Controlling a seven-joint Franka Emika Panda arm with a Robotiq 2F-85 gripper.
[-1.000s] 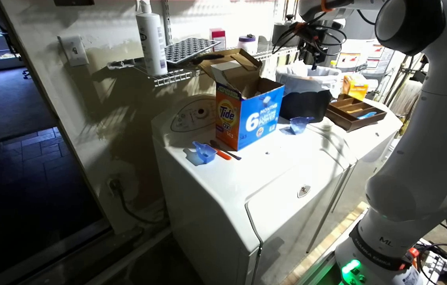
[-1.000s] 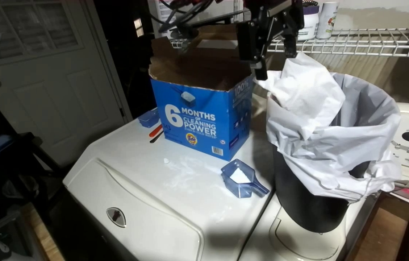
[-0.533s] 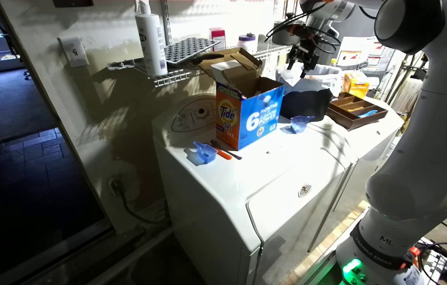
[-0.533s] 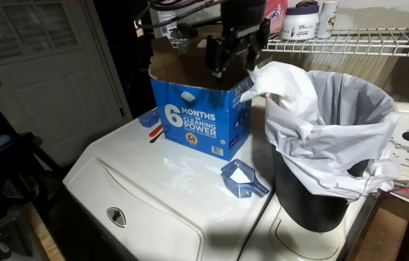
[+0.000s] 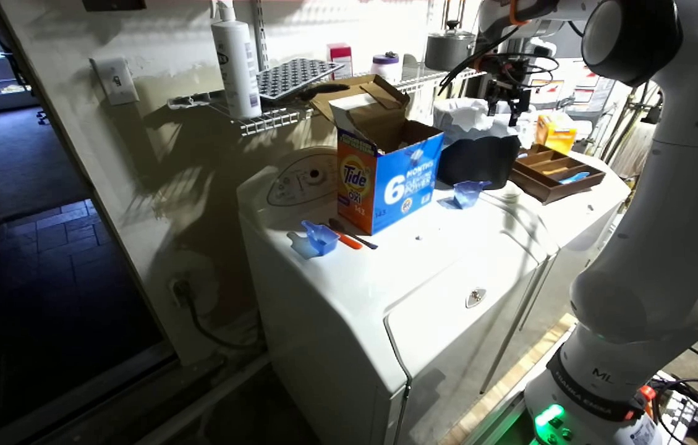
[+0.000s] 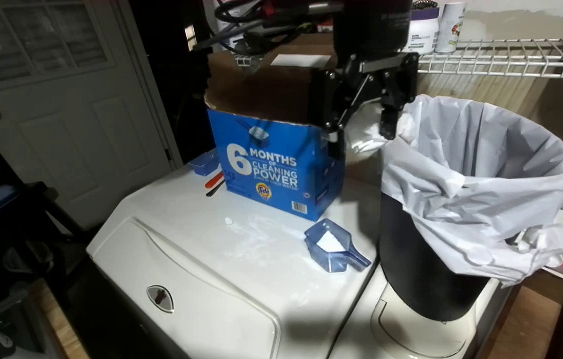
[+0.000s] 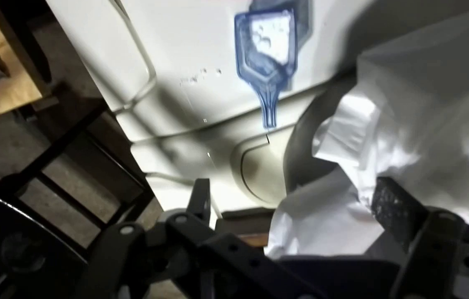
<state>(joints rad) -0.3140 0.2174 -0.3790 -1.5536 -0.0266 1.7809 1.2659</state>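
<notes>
My gripper [image 6: 361,138] is open at the left rim of a black bin [image 6: 421,254] lined with a white bag [image 6: 485,209]. In the wrist view the fingers [image 7: 290,201] are wide apart. The bag [image 7: 438,112] touches the right-hand finger, and a loose fold lies between the fingers. The gripper [image 5: 503,116] also shows over the bin in an exterior view. A blue Tide box [image 6: 266,154] with open flaps stands beside the gripper; its inside bottom is hidden. A blue scoop [image 6: 328,244] with white powder lies in front; it also shows in the wrist view [image 7: 265,54].
A second blue scoop [image 5: 321,238] and an orange-handled tool [image 5: 349,241] lie by the box on the white machine top [image 5: 386,272]. A brown divided tray [image 5: 543,194] is beyond the bin. A wire shelf [image 6: 510,64] with bottles and jars runs along the wall.
My gripper moved left toward the box, then back right and lower to the bin's rim. The bag's raised flap has gone down at the rim. The bag and upper bin have shifted slightly right.
</notes>
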